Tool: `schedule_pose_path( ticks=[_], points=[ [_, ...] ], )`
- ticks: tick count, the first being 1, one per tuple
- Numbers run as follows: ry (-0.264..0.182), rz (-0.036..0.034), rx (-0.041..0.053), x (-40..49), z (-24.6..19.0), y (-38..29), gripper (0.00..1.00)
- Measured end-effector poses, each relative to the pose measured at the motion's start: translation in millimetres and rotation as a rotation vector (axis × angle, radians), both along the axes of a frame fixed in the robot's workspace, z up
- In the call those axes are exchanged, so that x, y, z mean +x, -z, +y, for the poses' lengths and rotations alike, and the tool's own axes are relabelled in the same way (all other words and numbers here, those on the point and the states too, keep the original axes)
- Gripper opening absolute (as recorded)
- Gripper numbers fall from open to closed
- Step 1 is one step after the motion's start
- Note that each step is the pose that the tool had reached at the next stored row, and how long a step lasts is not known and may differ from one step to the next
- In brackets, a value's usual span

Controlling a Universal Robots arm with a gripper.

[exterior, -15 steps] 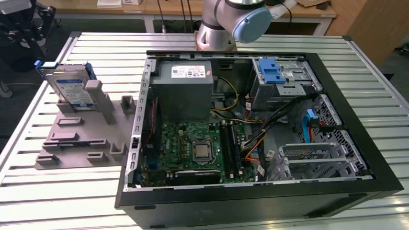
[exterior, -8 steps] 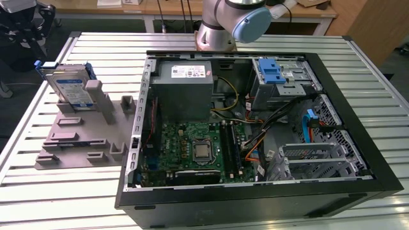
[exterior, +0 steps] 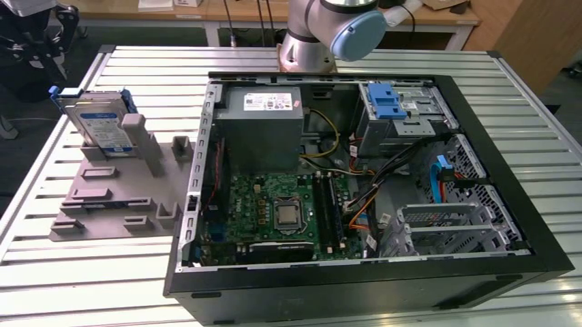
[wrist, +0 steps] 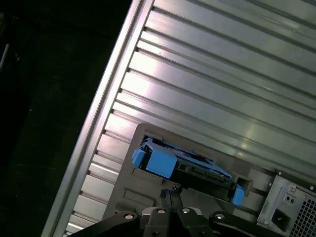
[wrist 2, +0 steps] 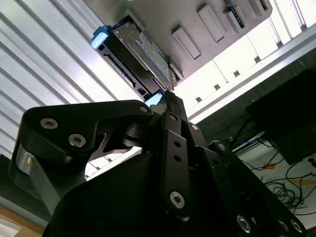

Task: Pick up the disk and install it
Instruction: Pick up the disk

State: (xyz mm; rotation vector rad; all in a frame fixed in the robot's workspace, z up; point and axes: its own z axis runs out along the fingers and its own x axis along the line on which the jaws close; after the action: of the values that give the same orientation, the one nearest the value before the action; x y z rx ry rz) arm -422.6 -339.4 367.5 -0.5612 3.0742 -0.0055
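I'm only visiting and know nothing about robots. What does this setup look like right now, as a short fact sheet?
disk: standing on edge in a grey holder, at the exterior view's left of the case
holder: on the slatted metal table
computer case: lying open, motherboard and power supply exposed
gripper: aimed toward the disk, not holding it
task status: disk not yet picked up or installed

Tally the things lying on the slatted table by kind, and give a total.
Disk: 1
Grey holder: 1
Computer case: 1
Total: 3
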Motion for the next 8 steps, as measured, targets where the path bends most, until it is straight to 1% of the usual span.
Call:
schedule_pose_path(
  ticks=[8],
  points=[
    [-0.054,0.0,0.0,-0.4,0.0,0.0,0.11]
  ],
)
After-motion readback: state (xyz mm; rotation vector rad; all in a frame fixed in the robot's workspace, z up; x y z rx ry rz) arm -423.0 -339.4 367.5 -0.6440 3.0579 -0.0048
